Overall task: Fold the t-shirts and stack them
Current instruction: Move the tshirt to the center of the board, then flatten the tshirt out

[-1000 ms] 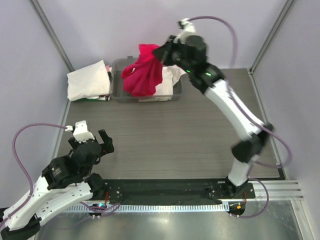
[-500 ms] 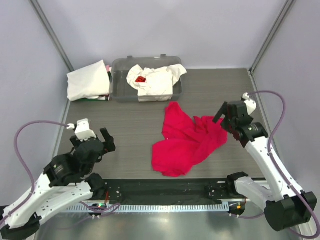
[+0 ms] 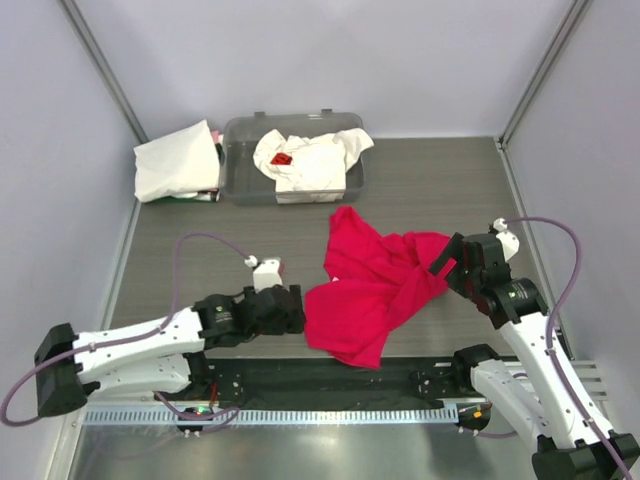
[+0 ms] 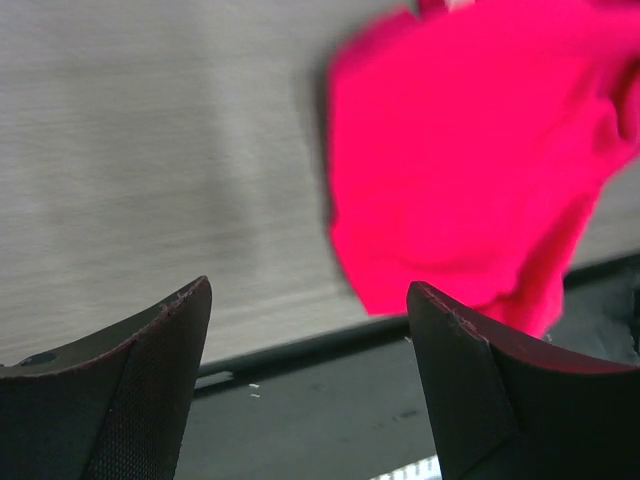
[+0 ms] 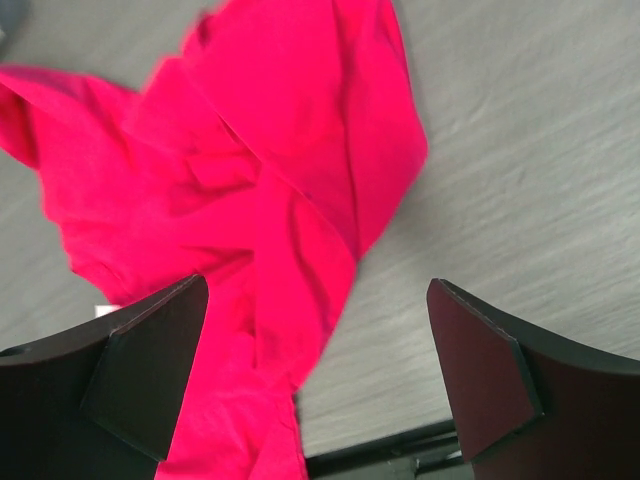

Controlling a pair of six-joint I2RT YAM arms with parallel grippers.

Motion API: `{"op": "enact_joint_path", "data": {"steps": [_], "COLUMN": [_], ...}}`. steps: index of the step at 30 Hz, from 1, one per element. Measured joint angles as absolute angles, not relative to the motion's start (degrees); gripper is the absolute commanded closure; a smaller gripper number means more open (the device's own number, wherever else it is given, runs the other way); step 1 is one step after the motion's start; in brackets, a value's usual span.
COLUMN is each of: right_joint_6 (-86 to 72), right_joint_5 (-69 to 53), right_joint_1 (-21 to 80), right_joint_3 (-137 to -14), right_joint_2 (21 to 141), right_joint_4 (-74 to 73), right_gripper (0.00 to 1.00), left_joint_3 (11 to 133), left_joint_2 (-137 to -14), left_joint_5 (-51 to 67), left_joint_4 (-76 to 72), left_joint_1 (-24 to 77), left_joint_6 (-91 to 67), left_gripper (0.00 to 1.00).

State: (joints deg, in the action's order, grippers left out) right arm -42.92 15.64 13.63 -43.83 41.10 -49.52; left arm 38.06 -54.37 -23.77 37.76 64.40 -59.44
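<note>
A crimson red t-shirt [image 3: 375, 285] lies crumpled on the table in front of the arms. My left gripper [image 3: 292, 310] is low at its left edge, open, with the red cloth [image 4: 470, 150] just beyond the empty left gripper [image 4: 308, 290]. My right gripper [image 3: 447, 262] stands open at the shirt's right side. In the right wrist view the red shirt [image 5: 270, 150] spreads under the left finger of the right gripper [image 5: 315, 285], and nothing is gripped. A white t-shirt [image 3: 305, 160] with a small red mark lies in the tub. A folded white t-shirt [image 3: 175, 160] rests at the back left.
The clear grey plastic tub [image 3: 232, 180] stands at the back centre, next to the folded shirt. A black strip [image 3: 320, 375] runs along the table's near edge, and the red shirt's lower hem overhangs it. Walls close in the left, right and back sides.
The right gripper carried the red shirt from above the tub to the table, opened and let it go. The left arm swung right, reaching the shirt's left edge.
</note>
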Motion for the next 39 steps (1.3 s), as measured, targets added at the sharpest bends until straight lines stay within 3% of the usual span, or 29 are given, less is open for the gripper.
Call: {"op": "enact_joint_path", "data": {"steps": [6, 12, 15, 16, 17, 18, 23, 32, 39], "right_joint_6": [-44.71, -45.47, -45.10, -44.88, -44.64, -44.21, -41.28, -34.61, -31.29], "right_joint_5": [11.81, 9.47, 8.71, 8.58, 8.56, 8.60, 9.06, 10.09, 8.14], "right_joint_1": [13.63, 13.65, 13.63, 13.65, 13.63, 13.63, 13.65, 13.65, 17.08], "right_joint_3": [-39.40, -38.59, -38.61, -38.63, -38.68, -38.87, -45.78, -59.96, -63.09], "right_joint_2": [41.50, 47.81, 54.83, 56.95, 59.02, 60.64, 69.52, 81.43, 92.64], "right_joint_4": [-49.63, -45.95, -42.74, -41.74, -40.82, -40.18, -39.33, -36.84, -35.94], "right_gripper": [0.02, 0.04, 0.07, 0.08, 0.10, 0.13, 0.23, 0.39, 0.44], "left_joint_3": [34.15, 32.42, 32.45, 32.60, 32.80, 32.91, 33.71, 39.88, 35.55], "left_joint_2": [-62.83, -70.13, -73.71, -74.98, -76.20, -77.28, -75.77, -42.48, -36.05], "left_joint_5": [-20.75, -18.72, -18.22, -18.06, -17.87, -17.85, -19.94, -34.52, -36.42], "left_joint_4": [26.55, 16.91, 12.62, 11.44, 10.52, 9.76, 13.85, 38.63, 48.53], "left_joint_1": [72.40, 73.56, 73.56, 73.56, 73.56, 73.54, 73.14, 70.70, 70.08], "left_joint_6": [-66.13, -70.41, -71.37, -71.61, -71.75, -72.25, -74.54, -78.00, -79.92], "left_gripper": [0.23, 0.44, 0.58, 0.80, 0.95, 1.00, 1.00, 1.00, 1.00]}}
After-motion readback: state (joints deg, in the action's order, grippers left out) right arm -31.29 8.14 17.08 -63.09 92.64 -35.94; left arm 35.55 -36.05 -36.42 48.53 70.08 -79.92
